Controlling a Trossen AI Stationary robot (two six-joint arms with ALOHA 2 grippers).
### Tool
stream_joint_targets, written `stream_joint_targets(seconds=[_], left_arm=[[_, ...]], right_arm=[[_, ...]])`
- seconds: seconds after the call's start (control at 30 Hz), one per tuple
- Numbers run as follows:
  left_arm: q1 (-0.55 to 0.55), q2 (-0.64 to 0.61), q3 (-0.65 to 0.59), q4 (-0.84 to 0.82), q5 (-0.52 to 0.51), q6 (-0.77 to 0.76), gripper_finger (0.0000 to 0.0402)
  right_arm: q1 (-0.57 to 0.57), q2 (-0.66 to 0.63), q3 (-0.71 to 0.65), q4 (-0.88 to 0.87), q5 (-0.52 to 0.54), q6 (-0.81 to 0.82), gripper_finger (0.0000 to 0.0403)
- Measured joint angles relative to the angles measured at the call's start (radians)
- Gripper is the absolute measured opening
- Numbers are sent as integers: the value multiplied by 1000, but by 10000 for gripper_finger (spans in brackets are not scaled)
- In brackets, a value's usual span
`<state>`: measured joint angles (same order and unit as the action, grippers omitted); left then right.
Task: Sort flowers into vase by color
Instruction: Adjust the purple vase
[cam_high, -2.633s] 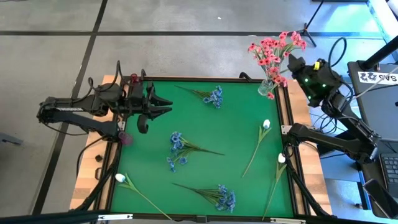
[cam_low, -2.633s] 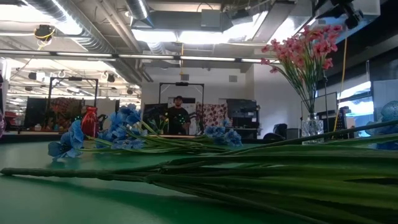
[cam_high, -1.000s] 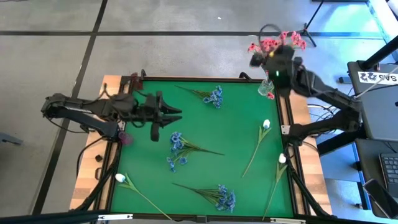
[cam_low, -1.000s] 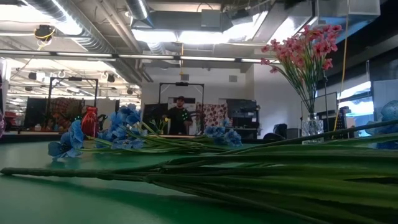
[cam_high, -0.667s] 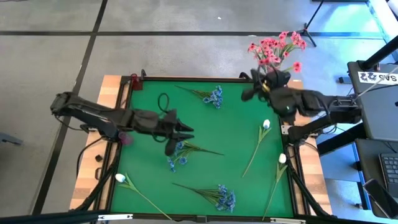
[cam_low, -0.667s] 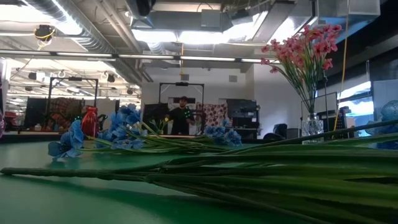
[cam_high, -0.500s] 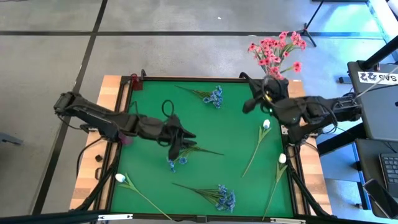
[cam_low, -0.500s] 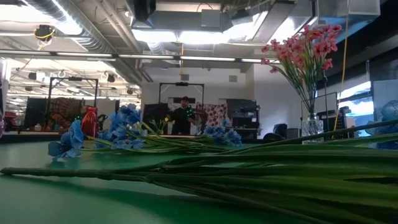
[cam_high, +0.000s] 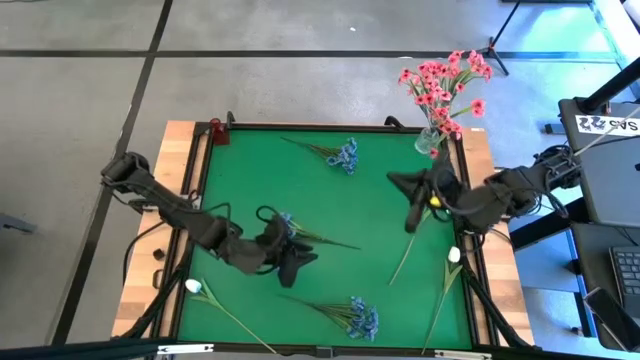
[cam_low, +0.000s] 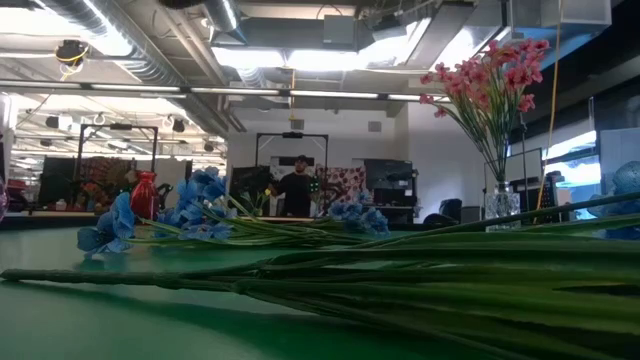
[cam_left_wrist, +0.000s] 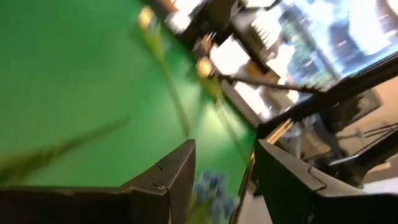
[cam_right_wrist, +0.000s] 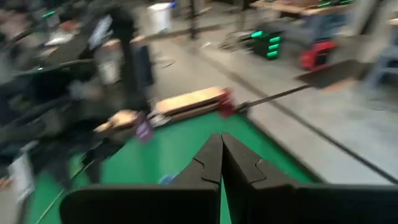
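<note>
Pink flowers (cam_high: 441, 88) stand in a glass vase (cam_high: 432, 141) at the table's far right corner, and also show in the low view as pink flowers (cam_low: 493, 86). Blue sprigs lie flat: one far (cam_high: 342, 153), one in the middle (cam_high: 286, 229), one near (cam_high: 358, 317). White buds (cam_high: 452, 255) (cam_high: 193, 286) lie on long stems. My left gripper (cam_high: 294, 258) (cam_left_wrist: 225, 149) is open over the middle blue sprig. My right gripper (cam_high: 408, 205) (cam_right_wrist: 221, 140) is shut, above another white-bud stem (cam_high: 404, 256).
A black raised rim (cam_high: 300, 127) frames the green mat, with wooden borders outside it. A small red object (cam_high: 215, 130) sits at the far left corner. A person (cam_low: 296, 188) stands far back in the room. Bare mat lies between the sprigs mid-table.
My left gripper has reached from the far left part of the mat toward the near edge and the middle, arriving over the middle blue sprig. My right gripper has come down from beside the pink vase toward the near edge, over the white-bud stem. The flowers lie as before.
</note>
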<state>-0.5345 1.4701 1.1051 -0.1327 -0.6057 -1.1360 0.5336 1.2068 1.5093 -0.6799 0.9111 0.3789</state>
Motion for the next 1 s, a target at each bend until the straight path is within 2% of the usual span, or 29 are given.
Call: stream_joint_targets(seconds=[0.13,0.23,0.33,0.47,0.53,0.6,0.7,0.83,0.9,1.0], left_arm=[[-47,30,98,-89,5,-93,160],[-76,65,204,-87,-64,-105,160],[-81,114,291,-214,-65,-168,160],[-63,133,365,-496,88,-221,160],[-29,131,379,-577,159,-198,160],[21,134,379,-622,189,-189,160],[98,147,379,-692,202,-317,160],[142,144,376,-953,281,-420,160],[169,134,376,-1129,341,-404,160],[237,122,376,-1352,478,-259,160]], right_arm=[[86,-1,0,-72,-49,32,5],[144,-1,0,-121,-45,60,5],[188,1,0,-149,-20,100,5],[246,1,0,-186,-12,119,5],[267,2,0,-196,8,140,5],[282,2,0,-194,40,168,5],[285,2,0,-194,68,183,5],[285,2,0,-197,67,193,5],[285,2,0,-207,66,193,5],[285,2,0,-229,79,198,5]])
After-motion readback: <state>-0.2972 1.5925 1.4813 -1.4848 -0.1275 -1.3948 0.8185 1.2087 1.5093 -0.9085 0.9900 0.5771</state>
